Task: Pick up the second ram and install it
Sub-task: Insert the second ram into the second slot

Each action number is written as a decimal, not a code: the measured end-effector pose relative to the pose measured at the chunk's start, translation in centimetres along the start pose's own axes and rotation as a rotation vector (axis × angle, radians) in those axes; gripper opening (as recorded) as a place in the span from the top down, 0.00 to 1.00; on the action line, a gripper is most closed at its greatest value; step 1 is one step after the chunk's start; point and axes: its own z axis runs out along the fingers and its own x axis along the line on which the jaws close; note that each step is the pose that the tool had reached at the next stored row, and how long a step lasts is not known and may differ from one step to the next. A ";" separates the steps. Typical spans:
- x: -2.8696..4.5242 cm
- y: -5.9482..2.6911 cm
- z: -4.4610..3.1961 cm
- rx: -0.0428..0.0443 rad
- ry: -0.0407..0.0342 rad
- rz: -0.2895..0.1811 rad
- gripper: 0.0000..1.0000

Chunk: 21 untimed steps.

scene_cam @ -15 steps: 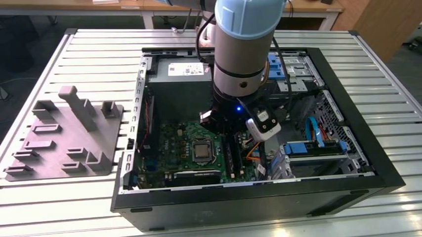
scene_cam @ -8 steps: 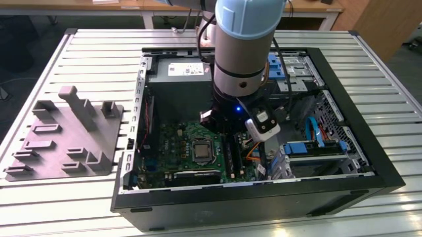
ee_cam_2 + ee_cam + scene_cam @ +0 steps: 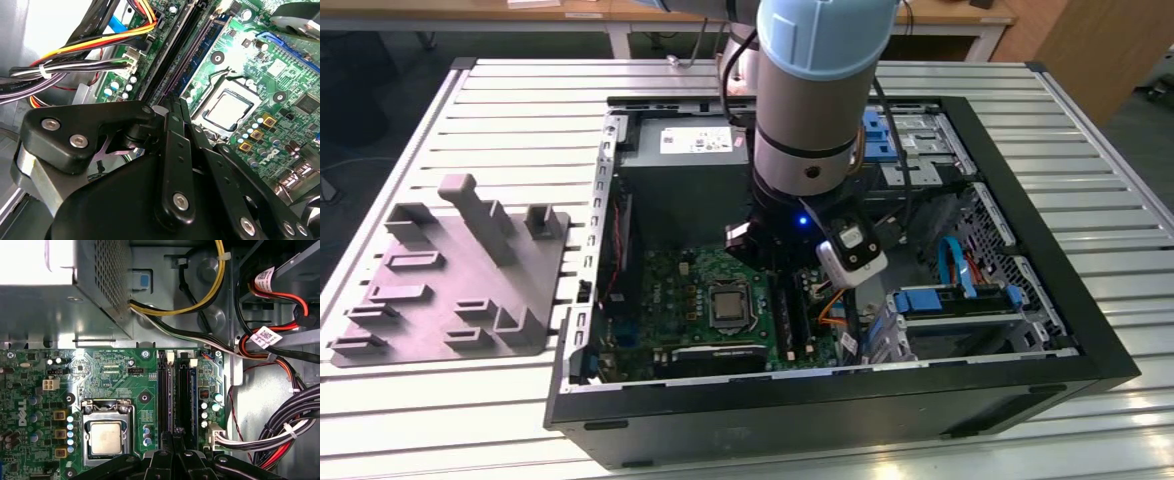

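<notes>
In both wrist views my gripper [image 3: 173, 439] [image 3: 176, 107] has its black fingers drawn together on a narrow dark stick, the second ram [image 3: 170, 395] [image 3: 189, 60]. The stick stands on edge in one of the long memory slots of the green motherboard [image 3: 110, 375]. It runs out from between the fingertips toward the power supply. Another blue-green ram stick [image 3: 193, 395] [image 3: 212, 30] sits two slots over, with a black rail between them. In the exterior view the gripper [image 3: 767, 250] is low inside the open computer case [image 3: 1041, 370].
The processor socket [image 3: 106, 435] lies beside the slots. Bundled cables [image 3: 280, 435] run along the other side of them. The grey power supply box [image 3: 680, 170] stands at the slots' far end. A grey holder plate [image 3: 454, 280] rests on the slatted table at the exterior view's left.
</notes>
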 end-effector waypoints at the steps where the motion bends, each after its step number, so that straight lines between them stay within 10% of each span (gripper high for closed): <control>1: 0.00 0.00 0.01 -0.0001 0.0000 0.000 0.89; 21: 0.00 0.00 0.42 0.0000 0.0000 0.000 0.89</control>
